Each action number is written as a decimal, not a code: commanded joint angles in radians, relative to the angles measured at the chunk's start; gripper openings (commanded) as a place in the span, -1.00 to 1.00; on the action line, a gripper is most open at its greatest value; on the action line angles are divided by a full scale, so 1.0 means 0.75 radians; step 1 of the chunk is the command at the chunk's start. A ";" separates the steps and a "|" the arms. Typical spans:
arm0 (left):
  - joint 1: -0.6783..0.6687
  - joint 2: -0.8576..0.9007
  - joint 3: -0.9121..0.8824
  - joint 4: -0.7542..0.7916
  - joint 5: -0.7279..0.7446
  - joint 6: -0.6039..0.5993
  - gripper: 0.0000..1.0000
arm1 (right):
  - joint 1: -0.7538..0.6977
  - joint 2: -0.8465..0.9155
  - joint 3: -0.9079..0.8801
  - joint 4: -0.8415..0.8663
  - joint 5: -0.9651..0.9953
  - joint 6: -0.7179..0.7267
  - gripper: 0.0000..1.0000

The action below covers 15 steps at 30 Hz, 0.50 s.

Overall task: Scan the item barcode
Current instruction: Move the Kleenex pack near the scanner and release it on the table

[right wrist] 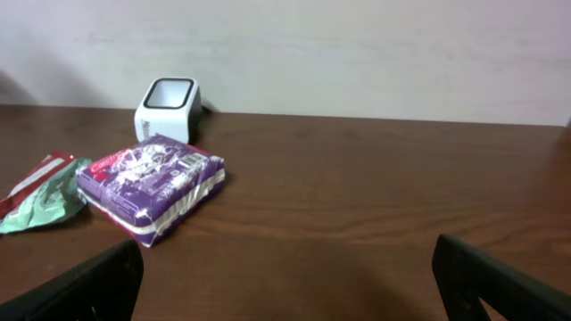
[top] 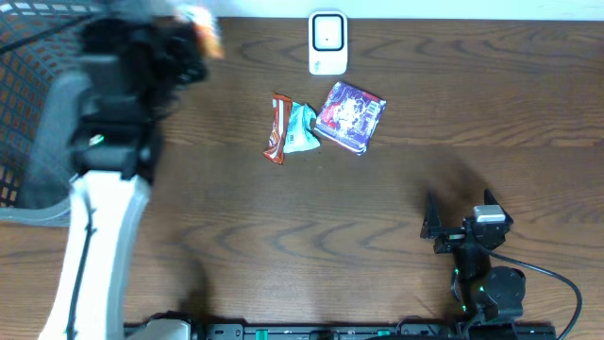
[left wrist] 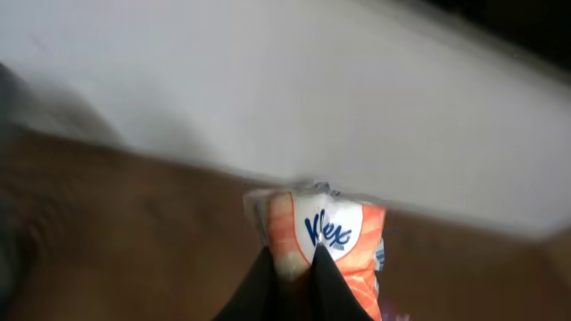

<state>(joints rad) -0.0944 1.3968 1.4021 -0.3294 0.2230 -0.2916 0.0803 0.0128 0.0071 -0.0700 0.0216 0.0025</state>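
Okay, overhead view: the left gripper is blurred at the top-left of the table, beside a wire basket, with an orange tissue pack at its tip. The white scanner stands at the far edge, well apart from the pack. Below the scanner lie a red wrapper, a teal packet and a purple packet, close together. The right gripper rests near the front-right with its jaws wide and nothing in them.

Left wrist view: the fingers are pinched tight on the tissue pack's lower edge, and the pack is off the table.

Right wrist view: both fingers are spread to the frame edges. The scanner, purple packet, teal packet and red wrapper lie ahead to the left.
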 commanded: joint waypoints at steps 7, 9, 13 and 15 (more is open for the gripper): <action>-0.126 0.391 0.007 -0.169 -0.072 0.199 -0.86 | -0.003 -0.002 -0.002 -0.006 -0.002 -0.014 0.99; -0.126 0.466 0.007 -0.166 -0.134 0.199 -0.84 | -0.003 -0.002 -0.002 -0.006 -0.002 -0.014 0.99; -0.126 0.602 0.007 -0.159 -0.219 0.198 -0.86 | -0.003 -0.002 -0.002 -0.006 -0.002 -0.014 0.99; -0.128 0.662 0.006 -0.159 -0.190 0.198 -0.86 | -0.003 -0.002 -0.002 -0.006 -0.002 -0.014 0.99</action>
<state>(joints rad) -0.1902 1.8450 1.4017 -0.4477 0.1108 -0.1661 0.0807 0.0128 0.0071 -0.0708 0.0216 0.0025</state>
